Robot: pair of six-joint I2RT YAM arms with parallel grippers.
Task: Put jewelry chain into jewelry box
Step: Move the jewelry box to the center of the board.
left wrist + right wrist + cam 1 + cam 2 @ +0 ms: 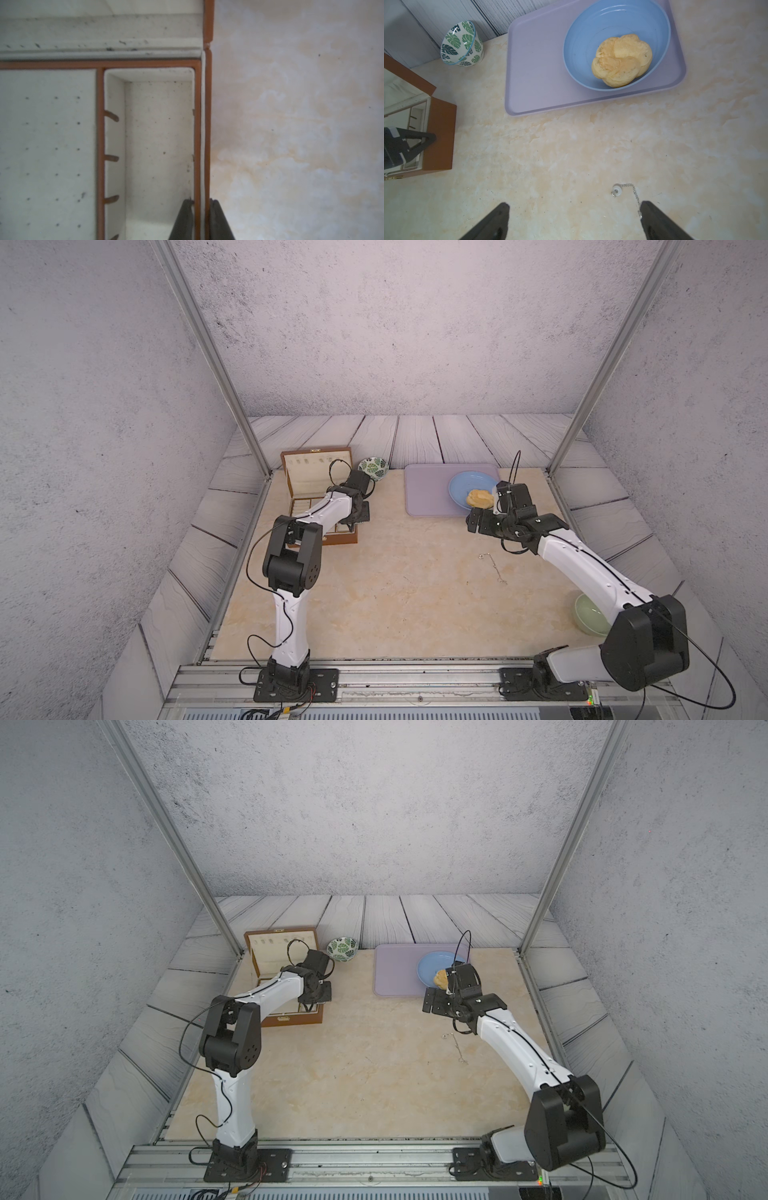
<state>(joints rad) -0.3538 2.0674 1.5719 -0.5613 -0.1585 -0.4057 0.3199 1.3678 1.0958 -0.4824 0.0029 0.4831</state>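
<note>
- Jewelry box: brown wood with cream lining, at the far left of the table. The lid stands open and upright, and the compartmented base faces up.
- Left gripper: lowered over the box's right-hand end. In the left wrist view one finger is inside the end compartment and one is outside, and the two are closed against the side wall between them.
- Jewelry chain: thin and silvery, lying stretched out on the bare table on the right arm's side. It is well apart from the box and not in it. In the right wrist view a small pale ring marks one end, and the links run from it to just beside one fingertip.
- Right gripper: hangs above the table near the chain. The fingers are spread wide and hold nothing.
- Lilac tray: flat, at the far side of the table.
- Blue plate: on the tray, carrying a golden bread roll.
- Leaf-patterned bowl: just beside the box lid, at the back.
- Pale green bowl: at the near right, partly hidden behind the right arm.
</note>
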